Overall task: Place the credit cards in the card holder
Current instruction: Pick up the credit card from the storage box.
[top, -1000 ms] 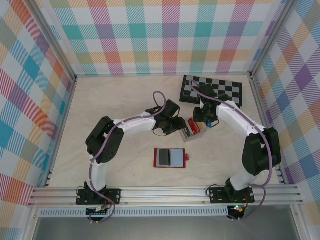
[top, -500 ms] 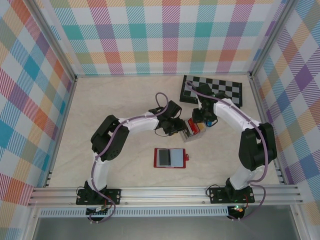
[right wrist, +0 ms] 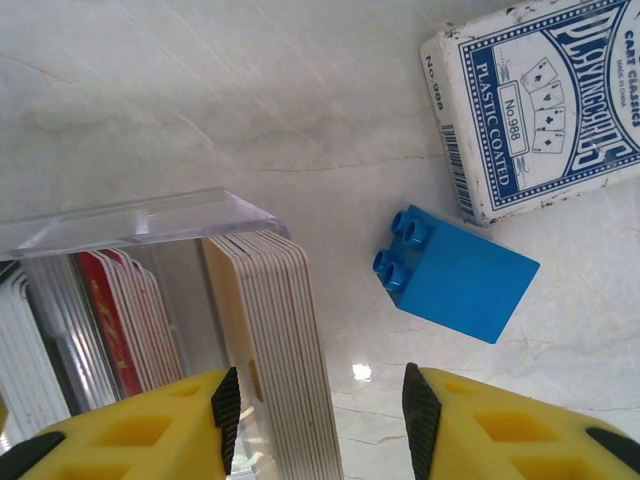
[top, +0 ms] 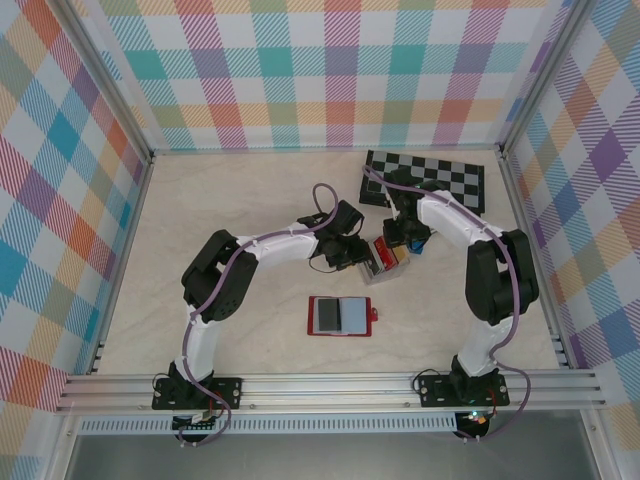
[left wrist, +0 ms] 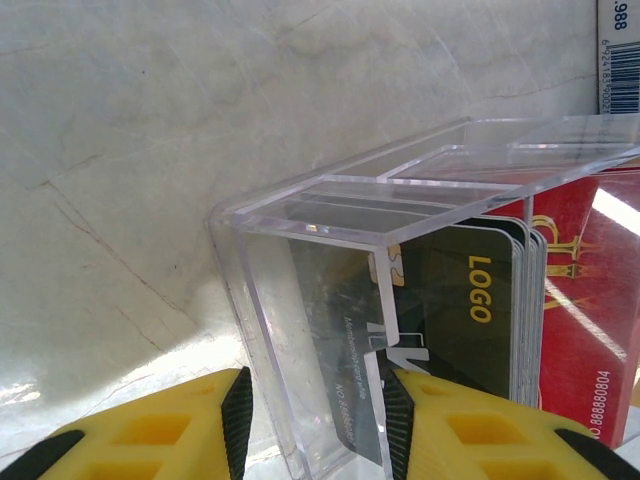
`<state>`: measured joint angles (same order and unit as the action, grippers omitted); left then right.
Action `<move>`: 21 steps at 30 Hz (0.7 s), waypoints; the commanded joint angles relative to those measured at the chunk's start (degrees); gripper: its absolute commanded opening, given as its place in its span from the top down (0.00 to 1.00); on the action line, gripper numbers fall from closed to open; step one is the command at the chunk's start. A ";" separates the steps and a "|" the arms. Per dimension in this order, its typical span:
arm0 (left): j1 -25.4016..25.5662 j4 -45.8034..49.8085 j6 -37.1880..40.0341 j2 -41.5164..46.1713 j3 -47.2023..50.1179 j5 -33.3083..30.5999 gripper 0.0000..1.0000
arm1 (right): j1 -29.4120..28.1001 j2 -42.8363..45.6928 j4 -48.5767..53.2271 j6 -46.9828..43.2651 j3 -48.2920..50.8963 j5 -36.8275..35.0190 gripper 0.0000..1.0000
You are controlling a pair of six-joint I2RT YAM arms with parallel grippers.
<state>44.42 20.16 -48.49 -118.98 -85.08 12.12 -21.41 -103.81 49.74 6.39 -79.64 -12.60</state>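
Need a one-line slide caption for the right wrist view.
Right gripper open astride cream cards in a clear case; blue brick and playing-card box lie beyond.

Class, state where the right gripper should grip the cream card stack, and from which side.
Probably pinch the cream card stack across its exposed upper edges, from above: the cards stand on edge and the clear box walls them.

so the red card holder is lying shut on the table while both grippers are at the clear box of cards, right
Not quite: the card holder lies open, grey sleeves up, as the top external view shows. It is on the table, and the left gripper and right gripper are at the clear box.
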 commanded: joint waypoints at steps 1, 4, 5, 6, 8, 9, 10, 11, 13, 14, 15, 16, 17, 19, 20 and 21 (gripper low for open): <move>-0.55 5.24 1.43 -0.55 -0.22 -1.57 0.60 | -0.03 -0.08 1.99 -1.39 -2.10 -1.85 0.51; -0.51 5.48 1.53 -0.55 -0.14 -1.57 0.60 | -0.13 0.85 2.18 -1.46 -2.32 -2.53 0.51; -0.49 5.50 1.56 -0.55 -0.10 -1.58 0.60 | -0.21 1.42 2.04 -1.47 -2.19 -2.80 0.51; -0.53 5.44 1.53 -0.53 -0.08 -1.62 0.60 | -0.21 1.86 1.96 -1.47 -2.06 -2.86 0.52; -0.57 5.25 1.40 -0.55 0.16 -1.49 0.60 | -0.21 2.53 1.79 -1.54 -1.76 -2.48 0.53; -0.52 5.17 1.34 -0.54 0.25 -1.50 0.60 | -0.28 2.69 1.79 -1.51 -1.67 -2.35 0.53; -0.51 5.13 1.34 -0.64 0.23 -1.32 0.60 | -0.30 2.82 1.68 -1.47 -1.50 -2.06 0.53; -0.49 5.09 1.37 -0.64 0.21 -1.23 0.60 | -0.32 2.97 1.51 -1.47 -1.26 -1.76 0.55; -0.51 4.98 1.36 -0.64 0.26 -1.22 0.60 | -0.30 2.98 1.50 -1.48 -1.23 -0.99 0.57; -0.49 5.04 1.38 -0.64 0.26 -1.22 0.60 | -0.36 2.95 1.46 -1.38 -1.28 -1.02 0.58; -0.48 4.89 1.28 -0.56 0.31 -1.18 0.60 | -0.42 2.95 1.42 -1.42 -1.16 -1.02 0.59; -0.49 4.76 1.16 -0.54 0.35 -1.16 0.60 | -0.39 3.00 1.42 -1.47 -1.21 -1.08 0.60; -0.48 4.64 1.14 -0.55 0.51 -1.12 0.60 | -0.39 2.97 1.42 -1.47 -1.22 -1.09 0.61; -0.54 4.62 1.10 -0.55 0.35 -1.05 0.60 | -0.39 3.02 1.42 -1.55 -1.31 -0.95 0.64; -0.53 4.64 1.04 -0.55 0.35 -1.09 0.60 | -0.39 3.00 1.43 -1.53 -1.33 -0.74 0.64; -0.48 4.62 1.08 -0.55 0.38 -1.15 0.60 | -0.39 3.03 1.42 -1.55 -1.31 -0.49 0.66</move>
<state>44.42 20.45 -48.31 -118.98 -85.17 12.14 -21.47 -102.37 50.46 5.17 -80.20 -13.61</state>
